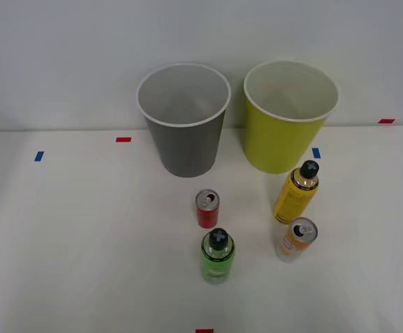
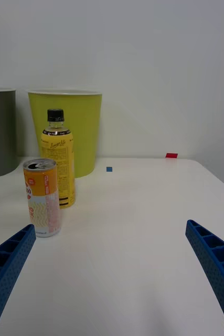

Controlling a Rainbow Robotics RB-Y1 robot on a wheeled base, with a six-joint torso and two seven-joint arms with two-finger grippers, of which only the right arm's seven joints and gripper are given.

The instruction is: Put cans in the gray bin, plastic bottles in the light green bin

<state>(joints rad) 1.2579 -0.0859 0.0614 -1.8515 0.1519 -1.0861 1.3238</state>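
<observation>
- Four items standing upright on the white table (image 1: pixel 62 243), none sorted yet: red can (image 1: pixel 207 209) at frame centre, green bottle (image 1: pixel 217 256) just below it, yellow bottle (image 1: pixel 296 192) right of centre, orange-and-white can (image 1: pixel 297 239) just below that, near but apart.
- Grouped loosely in front of the bins, probably so each stays reachable on its own.
- Gray bin (image 1: pixel 184 121) upper centre, light green bin (image 1: pixel 288 114) to its right, side by side, mouths open upward to take drops; nothing seen inside either.
- Right gripper (image 2: pixel 112 262) spread wide and empty, blue fingers (image 2: pixel 214 262) well above the table in the wrist view.
- Orange-and-white can nearest the fingers there, off toward one of them, not between; likely the first pick.
- Yellow bottle close behind that can, so a tidy approach seems needed to avoid toppling it.
- Coloured tape marks (image 1: pixel 123 139) along the table edges, apparently position guides.
</observation>
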